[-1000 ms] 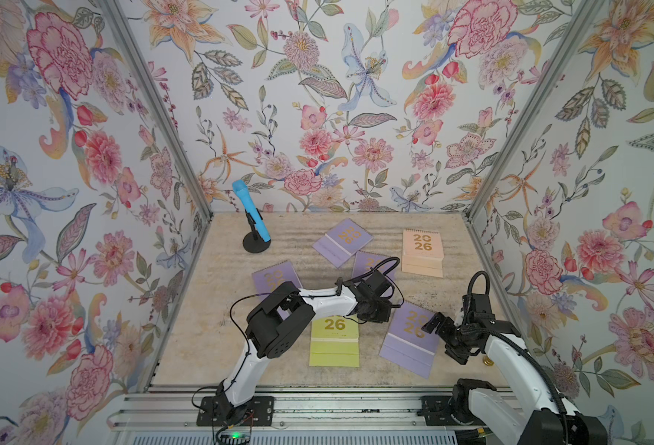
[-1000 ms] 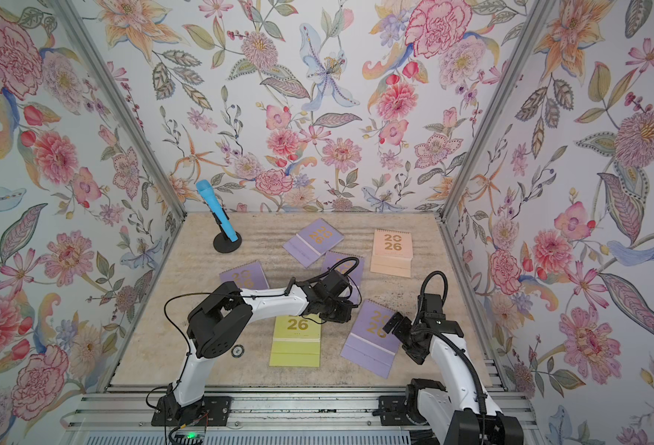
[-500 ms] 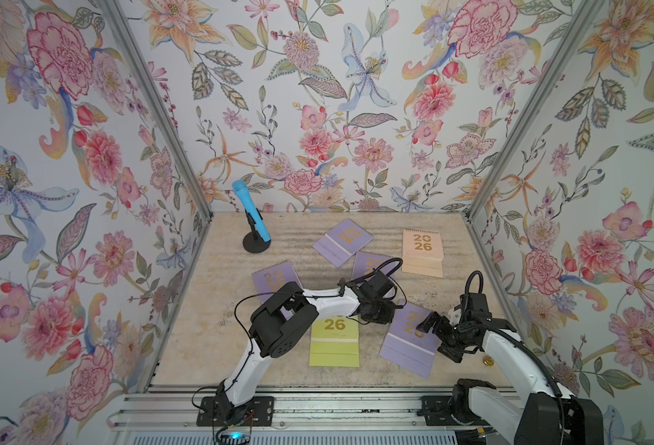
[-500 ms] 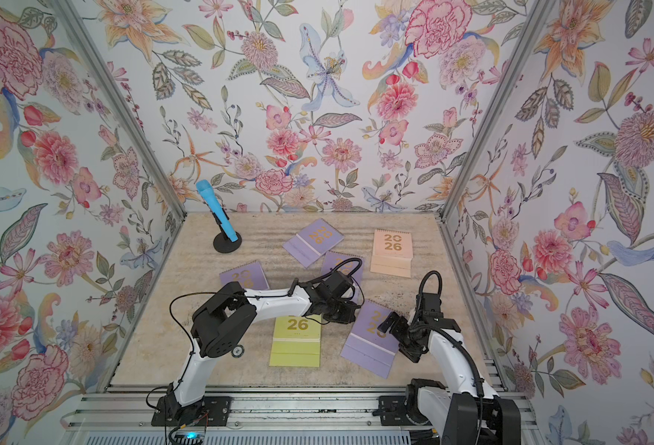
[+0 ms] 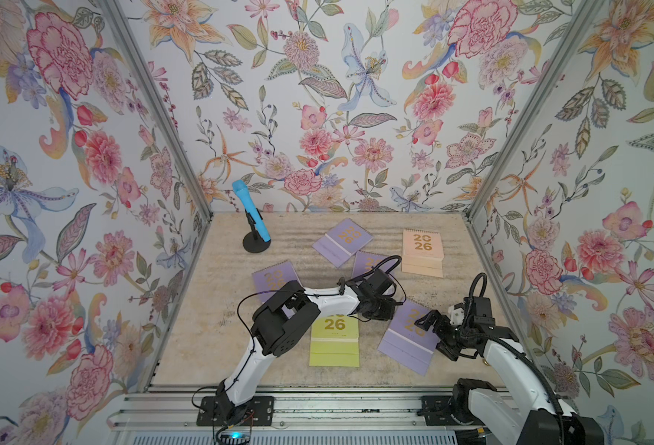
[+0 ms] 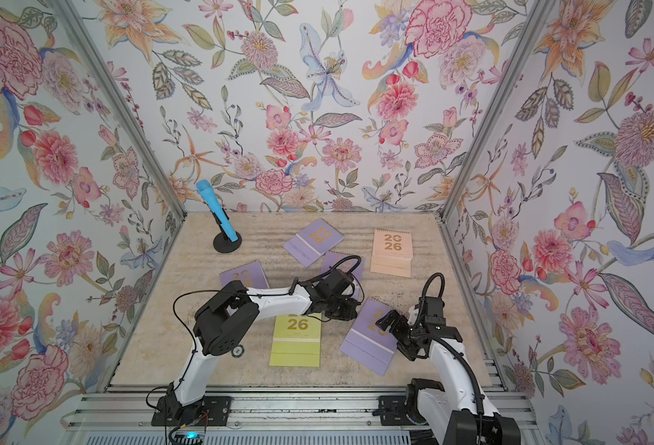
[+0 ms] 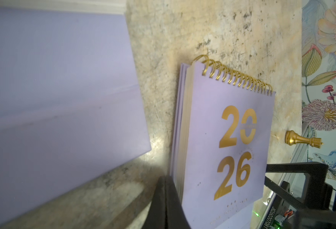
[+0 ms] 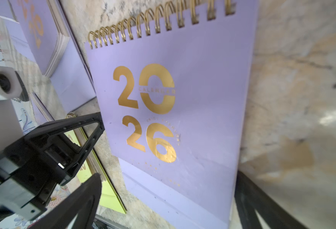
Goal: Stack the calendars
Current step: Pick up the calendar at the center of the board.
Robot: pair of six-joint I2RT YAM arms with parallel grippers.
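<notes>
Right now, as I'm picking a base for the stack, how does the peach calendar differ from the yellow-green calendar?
The peach calendar lies far back on the right; the yellow-green calendar lies near the front, mid-table. The peach calendar's cover shows whole; the left arm hides the yellow-green calendar's top edge. Both lie flat, cover up, gold numerals, nothing stacked on them.

walls: floral wallpaper (image 5: 317, 115) | floor: mottled beige stone-look top (image 5: 202, 327) | corners: metal posts (image 5: 161, 115) | light: even
</notes>
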